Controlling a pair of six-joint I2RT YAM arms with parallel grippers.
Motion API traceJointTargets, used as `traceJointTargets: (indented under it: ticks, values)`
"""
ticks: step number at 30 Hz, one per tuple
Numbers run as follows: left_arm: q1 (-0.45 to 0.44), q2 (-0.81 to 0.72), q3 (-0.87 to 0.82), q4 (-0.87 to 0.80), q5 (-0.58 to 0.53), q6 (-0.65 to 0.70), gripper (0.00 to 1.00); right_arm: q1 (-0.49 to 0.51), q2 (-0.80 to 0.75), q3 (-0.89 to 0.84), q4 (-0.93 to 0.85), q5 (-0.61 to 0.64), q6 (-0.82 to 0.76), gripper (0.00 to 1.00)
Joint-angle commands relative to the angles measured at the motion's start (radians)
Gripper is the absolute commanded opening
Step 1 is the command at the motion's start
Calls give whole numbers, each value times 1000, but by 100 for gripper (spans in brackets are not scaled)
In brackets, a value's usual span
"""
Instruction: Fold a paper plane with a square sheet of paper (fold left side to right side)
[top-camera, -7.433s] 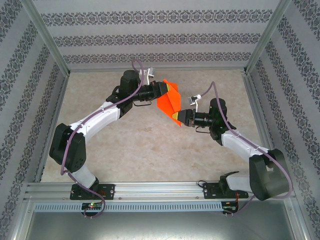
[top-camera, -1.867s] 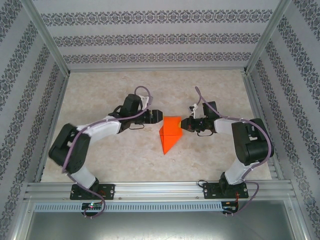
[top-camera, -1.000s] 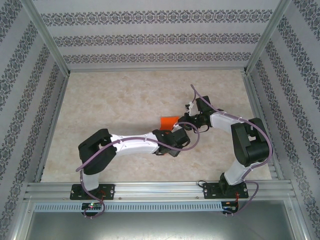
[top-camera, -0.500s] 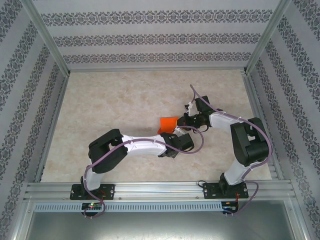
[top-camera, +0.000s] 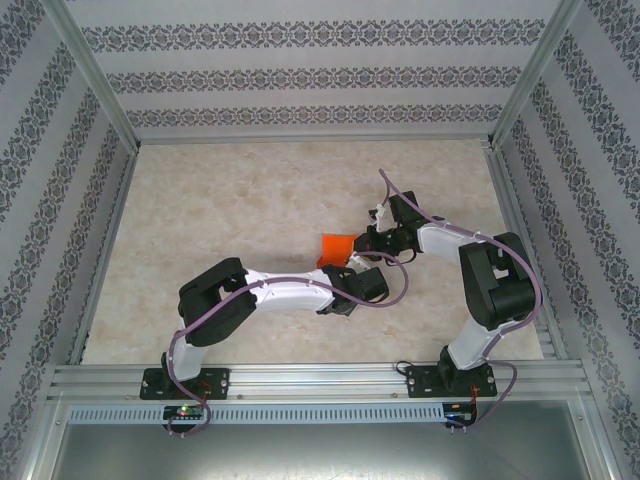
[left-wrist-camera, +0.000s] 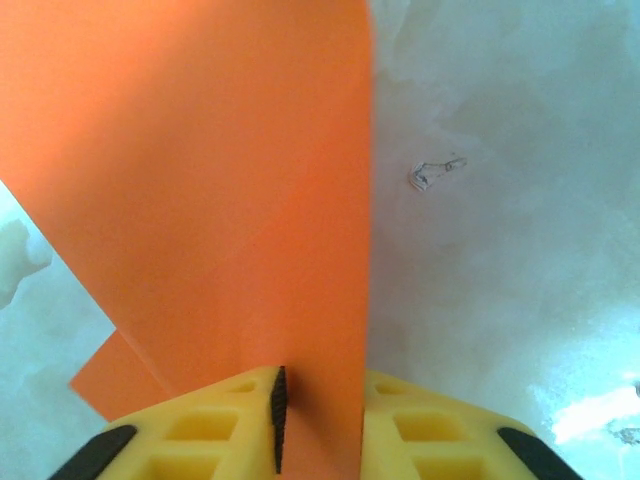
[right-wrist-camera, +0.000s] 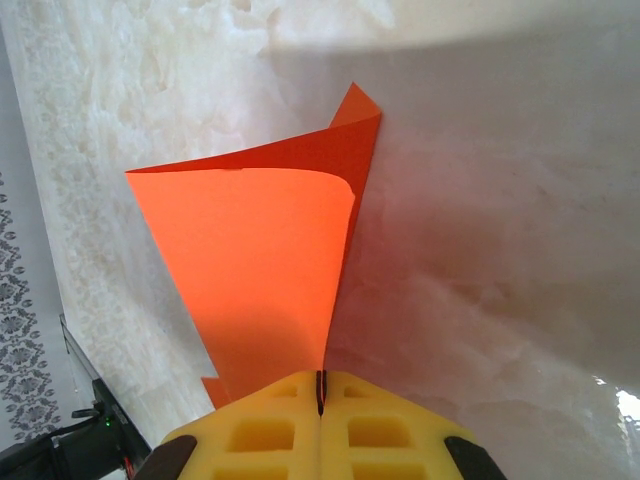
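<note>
Left gripper: yellow jaws narrowly apart, a flap of the square sheet of paper standing in the gap; pinched or not, cannot tell.
Sheet — folded, near the middle of the table, its long axis running from these jaws toward 12 o'clock.
Right gripper — jaws together, clamped on the sheet's 3 o'clock edge in the top view.
Both arms reach it; judged equally near.

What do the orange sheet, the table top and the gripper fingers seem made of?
Orange sheet: thin matte paper; it curls and holds creases. Table top: likely stone-look laminate, pale marbled pattern, slight sheen. Gripper fingers: probably moulded yellow plastic, recessed pockets.
</note>
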Motion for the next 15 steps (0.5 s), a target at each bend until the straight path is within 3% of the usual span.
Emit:
traceJointTargets:
  ticks: [1, 9, 15]
  values:
    - [-19, 24, 21, -42, -25, -13, 21, 14, 4, 28, -14, 6, -10, 1]
    - [-10, 23, 15, -25, -11, -14, 13, -10, -51, 50, -39, 30, -33, 22]
    - [19, -35, -24, 41, 46, -13, 11, -83, -209, 3, -21, 76, -29, 41]
